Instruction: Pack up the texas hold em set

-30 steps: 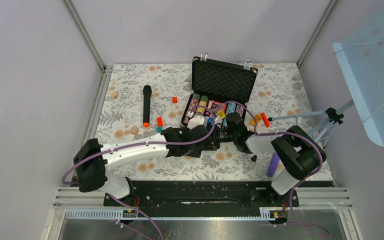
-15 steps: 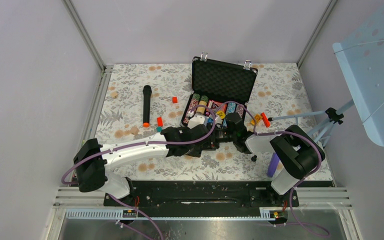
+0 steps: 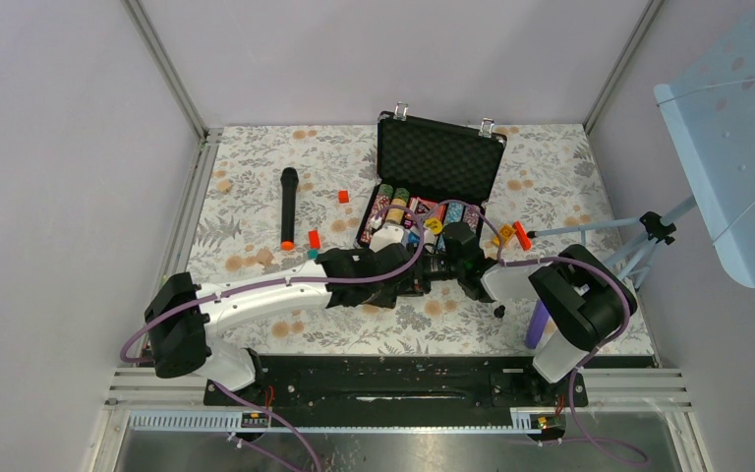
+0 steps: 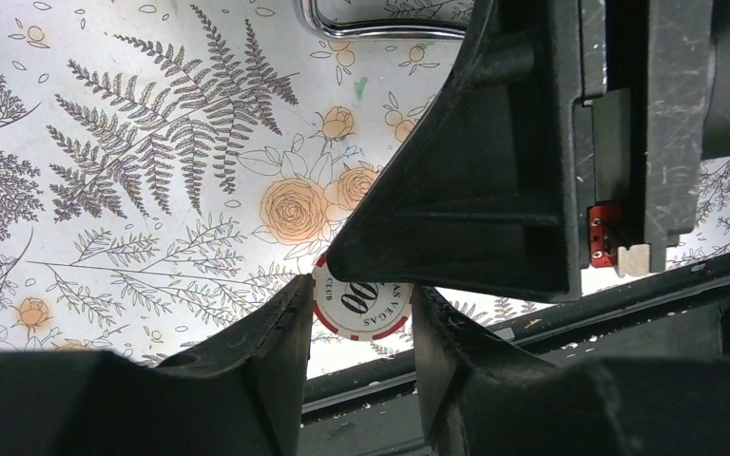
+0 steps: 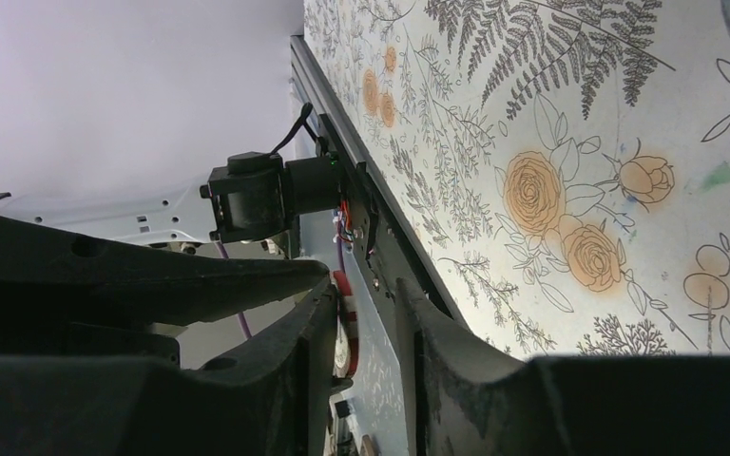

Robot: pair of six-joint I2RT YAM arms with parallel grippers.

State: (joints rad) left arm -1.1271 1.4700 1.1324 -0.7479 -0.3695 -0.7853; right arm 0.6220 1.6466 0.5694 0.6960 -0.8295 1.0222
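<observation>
The left hand pinches a red-and-white poker chip by its rim, just in front of the open briefcase, on its handle side. The right hand brackets the same chip edge-on. Its jaws stand narrow, with one finger against the chip and a gap at the other. If the left hand releases before that gap closes, the chip would probably drop to the counter and roll away from the briefcase. The crowded fingers might also twist it loose.
</observation>
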